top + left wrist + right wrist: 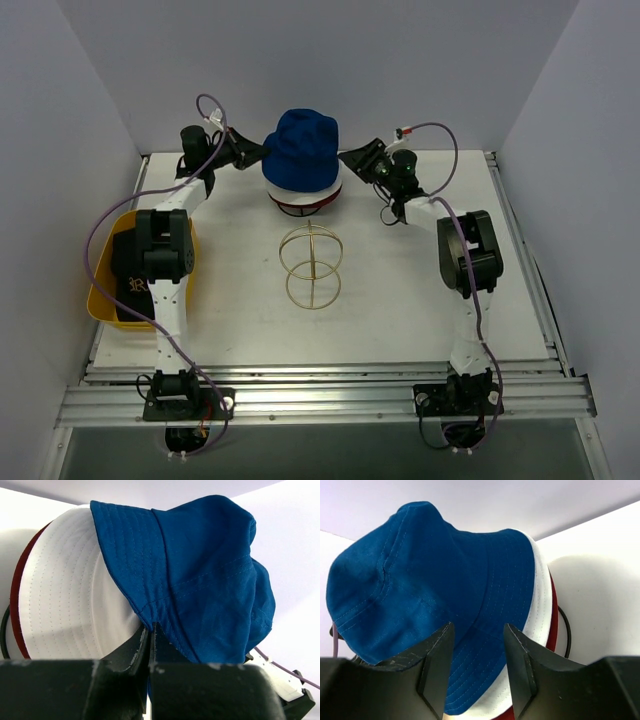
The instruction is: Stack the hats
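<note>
matte black, scuffed fingers [125,652] of the left gripper [150,634] fill the bottom of the left wrist view, pressed together and pinching the stitched brim of the blue hat [200,570]. the right gripper [478,630] is spread, its two wedge-shaped fingers [437,662] apart with the hat's opposite brim between them. whether they touch the cloth i cannot tell.

the flat white table [400,320] carries everything. at its left edge sits a yellow plastic tub [97,300], rectangular with rounded corners, partly under the left arm. the stack stands at the far middle of the table. the blue hat is on top, soft cloth with a rumpled, domed crown and rows of stitching round the brim. beneath it shows the white bucket hat [65,595], its wide brim ringed with concentric stitch lines. under that only a thin rim of the dark red bucket hat [551,610] shows. nearer than the stack, mid-table, stands a gold wire sphere frame [311,265] of thin crossing hoops. a black wire [566,630] curves out below the red rim.
</note>
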`<state>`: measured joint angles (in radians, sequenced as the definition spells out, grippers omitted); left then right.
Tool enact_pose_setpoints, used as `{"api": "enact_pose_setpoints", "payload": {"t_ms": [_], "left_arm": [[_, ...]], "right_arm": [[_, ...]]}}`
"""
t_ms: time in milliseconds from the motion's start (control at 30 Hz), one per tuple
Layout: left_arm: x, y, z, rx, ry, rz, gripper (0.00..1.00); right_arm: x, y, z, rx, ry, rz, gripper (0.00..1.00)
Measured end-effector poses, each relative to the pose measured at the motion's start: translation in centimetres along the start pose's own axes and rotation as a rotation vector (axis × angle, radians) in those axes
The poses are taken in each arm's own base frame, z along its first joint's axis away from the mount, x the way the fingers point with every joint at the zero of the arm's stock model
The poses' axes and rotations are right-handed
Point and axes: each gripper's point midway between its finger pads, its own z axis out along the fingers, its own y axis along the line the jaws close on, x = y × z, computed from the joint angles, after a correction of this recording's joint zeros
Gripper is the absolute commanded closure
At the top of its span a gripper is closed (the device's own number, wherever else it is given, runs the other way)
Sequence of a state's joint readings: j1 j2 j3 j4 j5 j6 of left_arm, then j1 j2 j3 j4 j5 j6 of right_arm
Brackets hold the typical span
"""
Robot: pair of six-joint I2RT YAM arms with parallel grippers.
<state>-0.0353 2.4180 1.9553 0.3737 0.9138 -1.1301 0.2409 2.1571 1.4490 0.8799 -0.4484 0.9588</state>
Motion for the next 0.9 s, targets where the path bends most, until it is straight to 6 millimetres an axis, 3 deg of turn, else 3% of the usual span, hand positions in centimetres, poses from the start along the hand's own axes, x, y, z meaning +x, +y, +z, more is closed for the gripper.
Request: {"api": "enact_pose_setpoints", "payload": {"t_ms": [133,433,667,900], "left_arm": [[0.0,-0.1,0.0,0.003,0.003,0.037,0.94],[0.2,0.1,-0.1,-0.011,0.011,0.091,0.94],[0.8,0.1,-0.5,-0.054,0.005,0.154,0.98],[1.7,0.9,-0.5,-0.068,0.008,0.161,0.98]], "right_arm": [[0.4,-0.3,0.2,0.005,0.002,0.016,0.6],[1.7,-3.1,0.7,0.055,0.013,0.061,0.6],[1.7,-2.6,0.8,0.037,0.002,0.069,0.65],[2.3,-3.6,0.4,0.06,-0.001,0.085,0.72]]}}
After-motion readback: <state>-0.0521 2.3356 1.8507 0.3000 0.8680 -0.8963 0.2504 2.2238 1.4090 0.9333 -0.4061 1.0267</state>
